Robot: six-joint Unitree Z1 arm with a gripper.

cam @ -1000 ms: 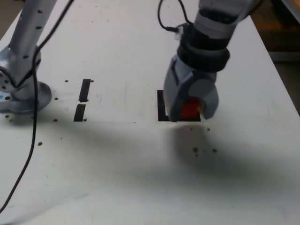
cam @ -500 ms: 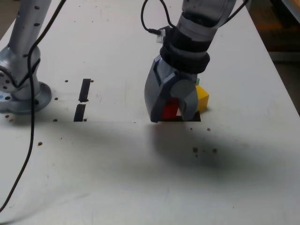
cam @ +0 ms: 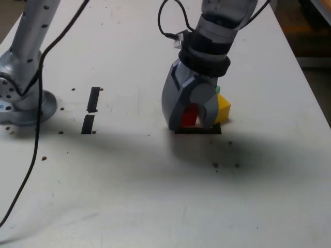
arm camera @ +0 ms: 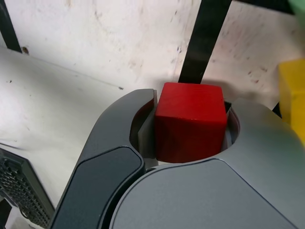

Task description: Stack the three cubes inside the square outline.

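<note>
Over the square outline (cam: 199,130), beside the yellow cube (cam: 223,109), the hand (arm camera: 188,126) is narrowed onto the red cube (arm camera: 190,122), gripping opposite sides, presumably to leave its base free for placing.

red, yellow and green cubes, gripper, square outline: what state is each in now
red cube: between the gripper's jaws
yellow cube: ungripped, beside the gripper
green cube: ungripped, mostly hidden
gripper: closed on the red cube
square outline: partly covered by the gripper
</note>
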